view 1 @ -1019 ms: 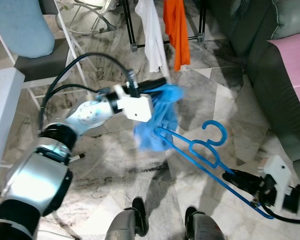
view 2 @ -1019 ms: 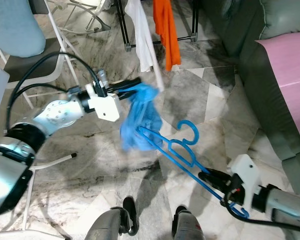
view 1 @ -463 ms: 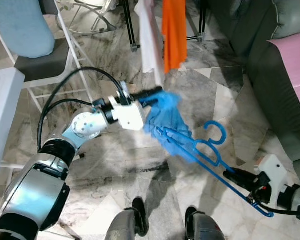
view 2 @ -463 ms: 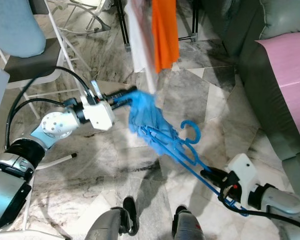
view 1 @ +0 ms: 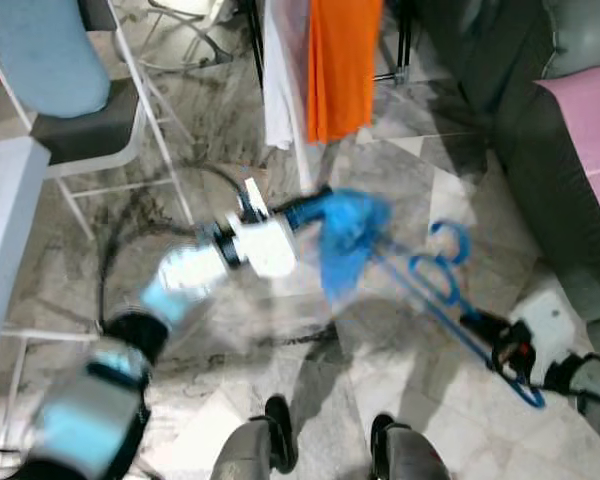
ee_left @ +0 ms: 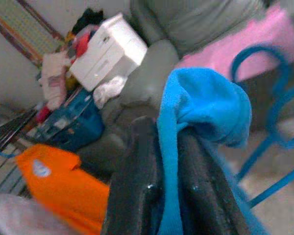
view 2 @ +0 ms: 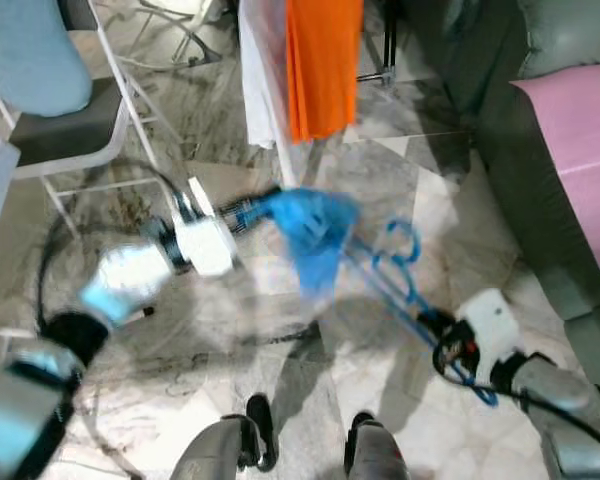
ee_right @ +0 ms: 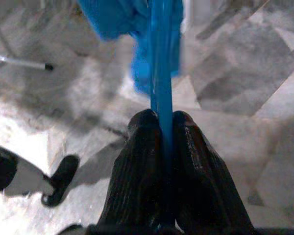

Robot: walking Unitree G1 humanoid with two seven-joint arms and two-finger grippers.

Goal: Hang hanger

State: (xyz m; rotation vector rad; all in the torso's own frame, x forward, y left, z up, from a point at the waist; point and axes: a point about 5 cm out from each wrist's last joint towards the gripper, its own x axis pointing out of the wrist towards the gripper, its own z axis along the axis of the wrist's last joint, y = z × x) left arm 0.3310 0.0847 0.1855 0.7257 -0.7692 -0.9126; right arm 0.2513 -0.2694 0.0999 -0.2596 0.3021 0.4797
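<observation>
Above marble floor, right gripper fingers clamp hanger, hook up-forward; left gripper pinches cloth.

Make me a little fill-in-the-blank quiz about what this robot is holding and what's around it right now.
1. The left gripper pinches a garment whose colour is ____.
2. The right gripper is shut on a blue ____.
3. Beyond the robot, beside the white garment, hangs a garment coloured ____.
4. The floor under the robot's feet looks like grey and white ____.

Missing words: blue; hanger; orange; marble
</observation>
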